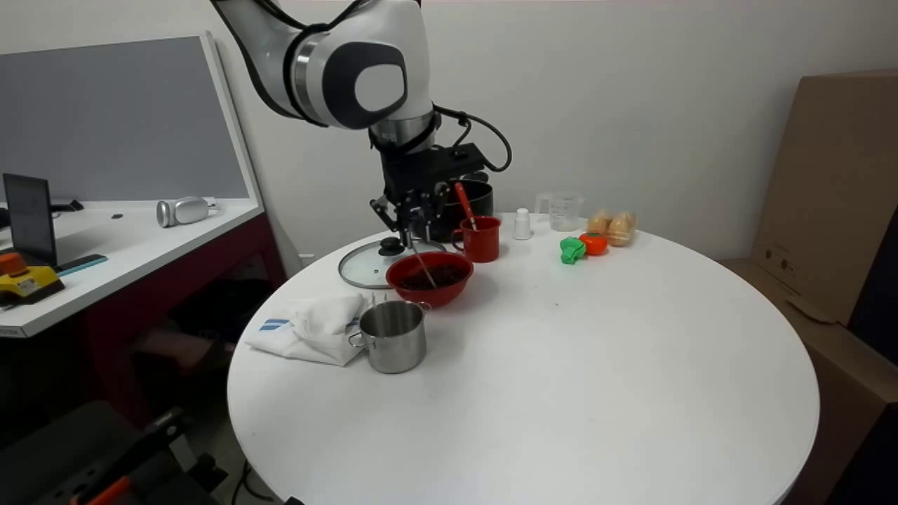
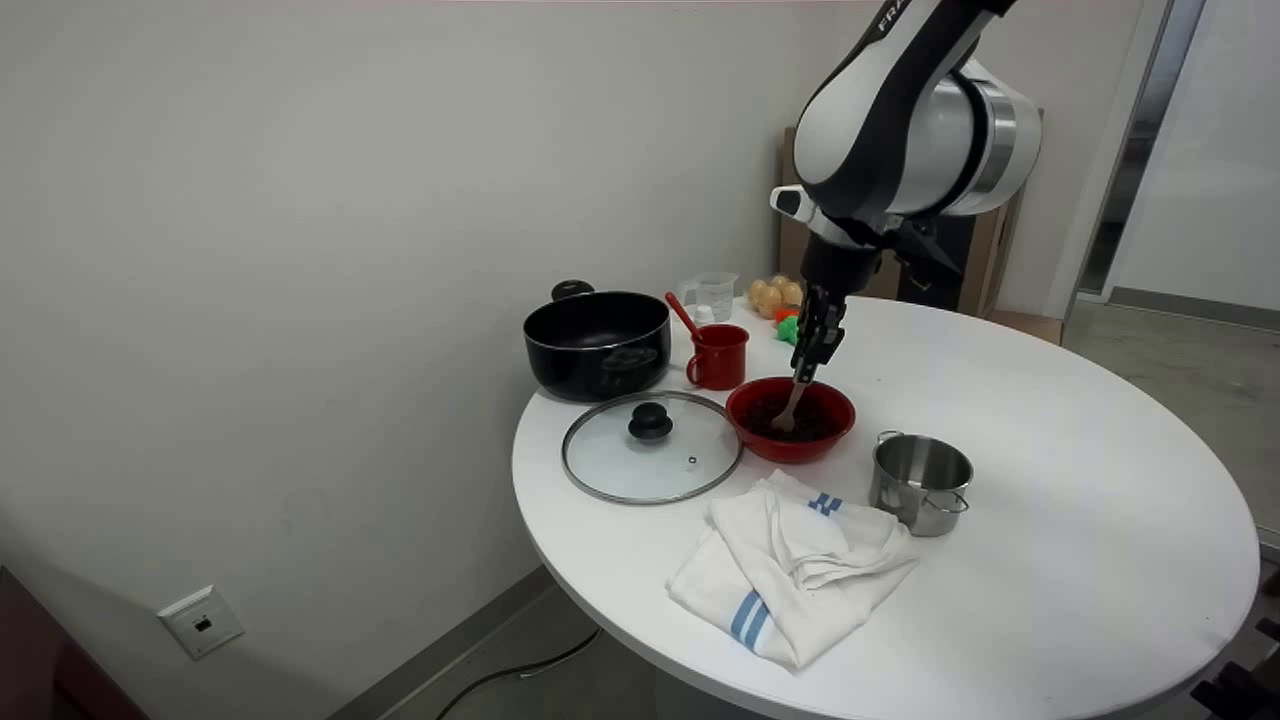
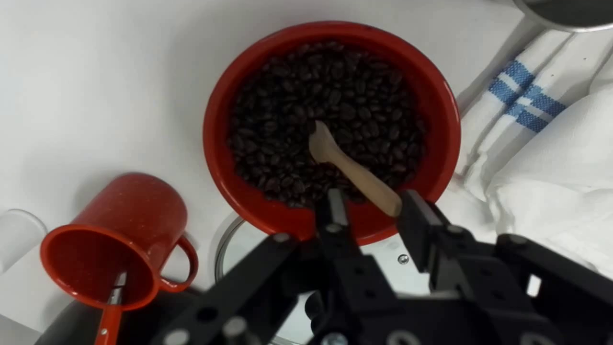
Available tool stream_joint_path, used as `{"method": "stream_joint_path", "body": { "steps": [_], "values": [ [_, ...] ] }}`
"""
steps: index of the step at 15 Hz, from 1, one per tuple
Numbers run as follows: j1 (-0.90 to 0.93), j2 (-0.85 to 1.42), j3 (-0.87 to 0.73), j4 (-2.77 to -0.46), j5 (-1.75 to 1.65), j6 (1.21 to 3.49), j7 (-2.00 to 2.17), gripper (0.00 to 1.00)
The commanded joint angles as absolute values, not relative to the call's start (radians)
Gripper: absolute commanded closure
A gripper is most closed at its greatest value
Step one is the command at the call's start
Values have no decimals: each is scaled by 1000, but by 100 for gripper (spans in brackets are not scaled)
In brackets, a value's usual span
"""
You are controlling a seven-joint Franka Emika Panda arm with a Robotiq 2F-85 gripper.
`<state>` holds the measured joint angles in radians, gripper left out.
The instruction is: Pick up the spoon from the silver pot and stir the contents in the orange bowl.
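The red-orange bowl holds dark beans; it also shows in an exterior view and the wrist view. The pale wooden spoon stands tilted in the bowl with its head in the beans. It shows in both exterior views. My gripper is over the bowl's edge with its fingers apart. The spoon's handle end is between them, against or close to one finger, with a gap to the other finger. The silver pot stands beside the bowl with no spoon visible in it.
A glass lid lies beside the bowl. A red mug with a red-handled utensil and a black pot stand close by. A white towel lies by the silver pot. A shaker and measuring cup stand farther back.
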<state>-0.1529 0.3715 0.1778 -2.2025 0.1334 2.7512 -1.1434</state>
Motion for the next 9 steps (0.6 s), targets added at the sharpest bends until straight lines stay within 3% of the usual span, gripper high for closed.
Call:
{"method": "stream_joint_path", "body": {
  "steps": [1, 5, 9],
  "values": [
    [-137, 346, 172, -2242, 95, 2759, -1131, 33],
    [-150, 315, 185, -2273, 118, 2737, -1136, 3],
    [-170, 222, 202, -2327, 176, 2697, -1139, 0]
  ]
}}
